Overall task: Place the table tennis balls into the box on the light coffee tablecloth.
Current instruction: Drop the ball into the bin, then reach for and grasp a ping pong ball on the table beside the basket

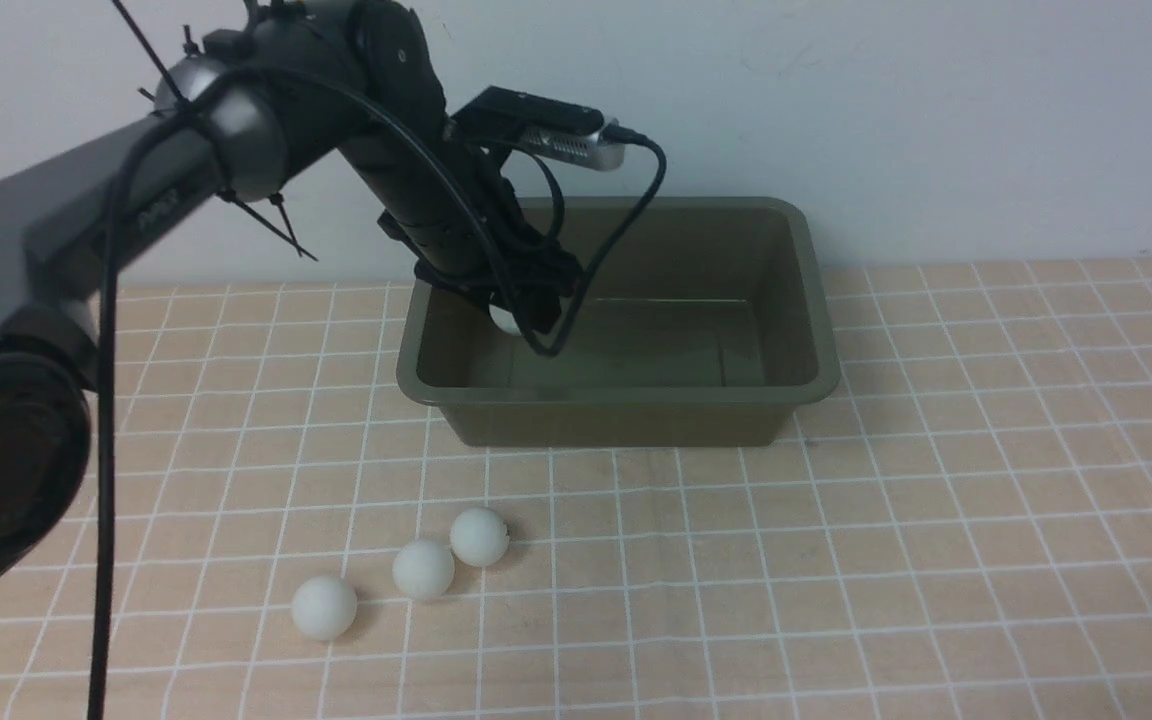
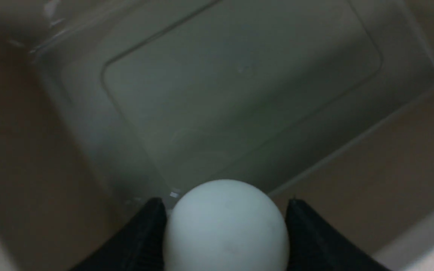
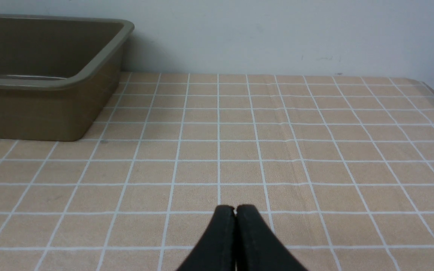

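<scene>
left gripper (image 2: 225, 205) pinching white ball (image 2: 226, 233) over green box (image 1: 626, 398), right gripper (image 3: 235, 210) pressed together, three balls (image 1: 423, 570) on tablecloth (image 1: 936, 500)

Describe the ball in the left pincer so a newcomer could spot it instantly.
Find the olive-green box at the back of the checked tablecloth. At its left end hangs the left pincer, shut on a white ball. Unlike the three balls lying in a row on the cloth before the box, this one is gripped, off the cloth.

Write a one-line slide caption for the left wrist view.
Left gripper holds a white table tennis ball over the olive-green box.
</scene>
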`<state>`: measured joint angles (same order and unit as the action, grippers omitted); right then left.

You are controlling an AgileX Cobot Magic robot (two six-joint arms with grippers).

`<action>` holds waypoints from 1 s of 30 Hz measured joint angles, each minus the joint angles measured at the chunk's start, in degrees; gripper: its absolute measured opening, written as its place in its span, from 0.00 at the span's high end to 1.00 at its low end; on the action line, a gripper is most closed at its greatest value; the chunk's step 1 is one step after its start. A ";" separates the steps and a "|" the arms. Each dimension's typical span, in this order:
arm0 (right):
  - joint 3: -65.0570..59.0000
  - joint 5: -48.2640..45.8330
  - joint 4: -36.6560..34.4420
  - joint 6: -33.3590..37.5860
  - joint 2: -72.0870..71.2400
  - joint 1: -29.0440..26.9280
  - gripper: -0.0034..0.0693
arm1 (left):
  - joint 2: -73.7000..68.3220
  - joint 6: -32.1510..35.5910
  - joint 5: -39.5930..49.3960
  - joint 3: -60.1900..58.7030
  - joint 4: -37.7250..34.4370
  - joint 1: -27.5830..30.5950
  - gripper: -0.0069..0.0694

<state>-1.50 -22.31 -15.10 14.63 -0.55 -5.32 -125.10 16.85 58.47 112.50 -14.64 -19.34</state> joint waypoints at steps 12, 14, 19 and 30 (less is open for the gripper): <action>0.00 0.00 0.00 0.00 0.00 0.00 0.97 | -1.94 0.19 1.03 2.02 4.13 -0.64 0.42; 0.00 0.00 0.00 0.00 0.00 0.00 0.97 | -1.50 0.19 3.60 3.02 5.86 -0.64 0.42; 0.00 0.00 0.00 0.00 0.00 0.00 0.97 | 0.73 -1.75 11.39 6.82 12.56 -0.64 0.42; 0.00 0.00 0.00 0.00 0.00 0.00 0.97 | 17.56 -7.67 12.03 -4.65 15.96 -0.58 0.42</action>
<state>-1.50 -22.31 -15.10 14.63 -0.55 -5.32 -107.54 9.18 70.50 107.85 1.32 -19.91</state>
